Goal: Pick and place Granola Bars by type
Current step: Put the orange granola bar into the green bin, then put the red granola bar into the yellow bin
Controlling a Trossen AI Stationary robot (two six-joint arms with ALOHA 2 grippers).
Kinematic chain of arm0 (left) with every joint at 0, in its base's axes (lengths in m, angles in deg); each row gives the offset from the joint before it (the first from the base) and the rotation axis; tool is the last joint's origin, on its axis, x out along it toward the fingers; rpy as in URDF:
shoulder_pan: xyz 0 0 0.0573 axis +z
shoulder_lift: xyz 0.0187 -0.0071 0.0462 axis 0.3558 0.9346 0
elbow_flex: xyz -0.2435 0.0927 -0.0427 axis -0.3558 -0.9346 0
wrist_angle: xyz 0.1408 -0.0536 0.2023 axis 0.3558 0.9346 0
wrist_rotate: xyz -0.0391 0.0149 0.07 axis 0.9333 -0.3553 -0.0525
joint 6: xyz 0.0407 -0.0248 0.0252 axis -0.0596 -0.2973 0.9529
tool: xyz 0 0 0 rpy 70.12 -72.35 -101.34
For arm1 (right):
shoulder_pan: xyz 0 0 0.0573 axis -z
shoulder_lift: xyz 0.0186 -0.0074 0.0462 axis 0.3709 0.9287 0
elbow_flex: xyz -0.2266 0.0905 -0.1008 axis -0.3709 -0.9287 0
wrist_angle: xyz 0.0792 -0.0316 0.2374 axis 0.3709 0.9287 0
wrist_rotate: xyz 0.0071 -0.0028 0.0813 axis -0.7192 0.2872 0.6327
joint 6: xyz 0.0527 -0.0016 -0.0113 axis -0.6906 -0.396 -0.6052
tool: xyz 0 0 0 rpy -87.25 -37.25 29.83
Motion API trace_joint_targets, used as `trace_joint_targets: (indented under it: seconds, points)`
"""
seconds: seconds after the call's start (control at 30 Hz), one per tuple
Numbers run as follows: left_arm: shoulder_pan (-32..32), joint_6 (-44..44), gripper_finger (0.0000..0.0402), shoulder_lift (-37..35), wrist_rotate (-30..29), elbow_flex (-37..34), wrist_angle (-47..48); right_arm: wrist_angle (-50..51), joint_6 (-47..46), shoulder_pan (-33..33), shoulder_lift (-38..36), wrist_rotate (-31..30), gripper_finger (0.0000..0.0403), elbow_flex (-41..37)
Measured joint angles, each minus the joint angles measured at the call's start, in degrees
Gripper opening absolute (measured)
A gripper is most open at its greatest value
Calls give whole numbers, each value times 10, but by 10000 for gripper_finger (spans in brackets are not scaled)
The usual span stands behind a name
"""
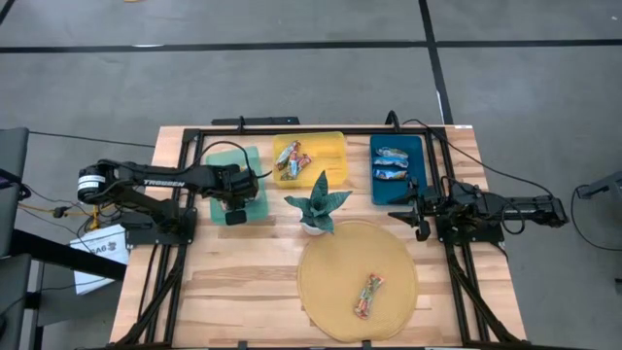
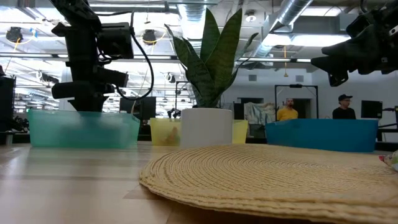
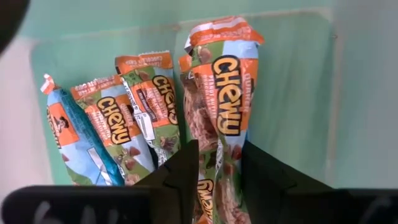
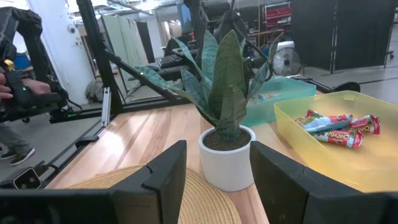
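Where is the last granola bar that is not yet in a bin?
In the high view, the granola bar lies on the round woven mat at the table's front, right of its centre, below the potted plant.
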Motion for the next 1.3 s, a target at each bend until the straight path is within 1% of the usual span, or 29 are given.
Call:
trace_joint_targets:
  seconds: [0.07, 0.17, 0.27, 0.4, 0.53, 0.67, 0.83, 0.9, 1.03, 1.17, 1.23, 1.3]
  points:
    - [0, 0, 107, -2, -1, 0, 0, 0, 0, 0, 0, 0, 169, 0]
    - [0, -9, 111, -23, -2, 0, -1, 0, 0, 0, 0, 0, 169, 0]
    - [0, -19, 112, -56, -4, 10, 2, 0, 0, 0, 0, 0, 169, 0]
    - [0, -30, 112, -115, -32, 31, 4, 0, 0, 0, 0, 0, 169, 0]
    - [-8, -55, 112, -169, -33, 72, 9, 0, 0, 0, 0, 0, 169, 0]
    - [-27, -99, 112, -205, -33, 121, 10, 0, 0, 0, 0, 0, 169, 0]
    - [-75, -159, 112, -213, -30, 183, -12, 0, 0, 0, 0, 0, 169, 0]
    - [-100, -167, 112, -213, -15, 199, -27, 0, 0, 0, 0, 0, 169, 0]
    - [-161, -171, 112, -212, 42, 203, -79, 0, 0, 0, 0, 0, 169, 0]
    - [-223, -217, 112, -195, 91, 203, -109, 0, 0, 0, 0, 0, 169, 0]
    - [-249, -253, 112, -183, 99, 203, -132, 0, 0, 0, 0, 0, 169, 0]
    - [-272, -285, 112, -175, 98, 203, -124, 0, 0, 0, 0, 0, 169, 0]
